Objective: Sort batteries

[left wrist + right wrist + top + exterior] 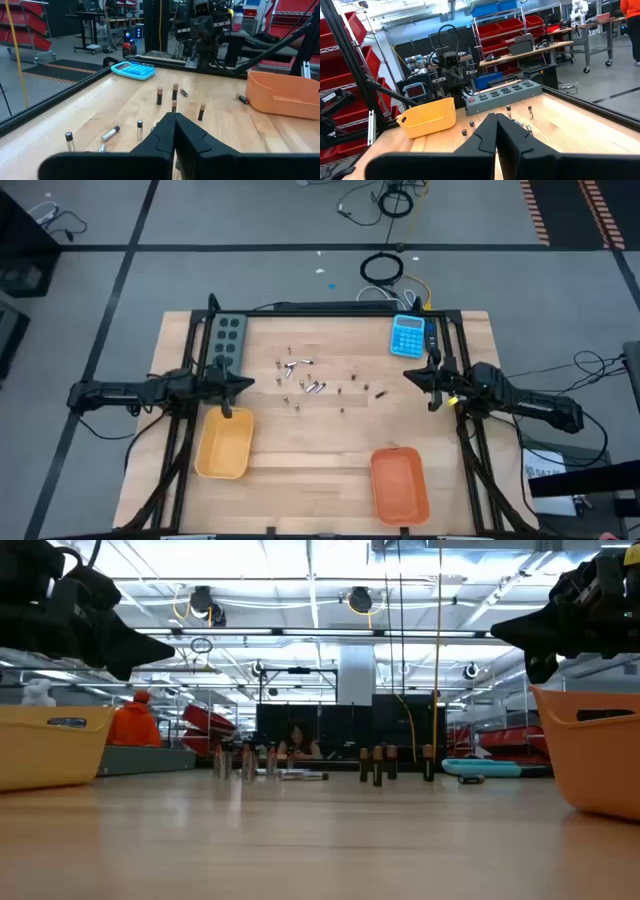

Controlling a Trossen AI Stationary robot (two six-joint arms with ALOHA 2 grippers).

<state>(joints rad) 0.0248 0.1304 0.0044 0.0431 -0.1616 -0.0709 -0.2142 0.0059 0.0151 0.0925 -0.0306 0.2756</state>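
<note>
While both arms hover idle, the batteries [305, 380] sit scattered beside the blue calculator [407, 335]. Left gripper [243, 383] & right gripper [410, 376]: fingers pressed together, empty. Batts look light, hard, slick, prob roll-prone; pinch mid-barrel.

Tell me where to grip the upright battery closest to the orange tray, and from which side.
Grip the upright battery across its round side, on the upper half, coming straight down. It stands on end and apart, so there is room on either side. A sideways push would likely tip it. The left pincer is shut and must open first.
</note>
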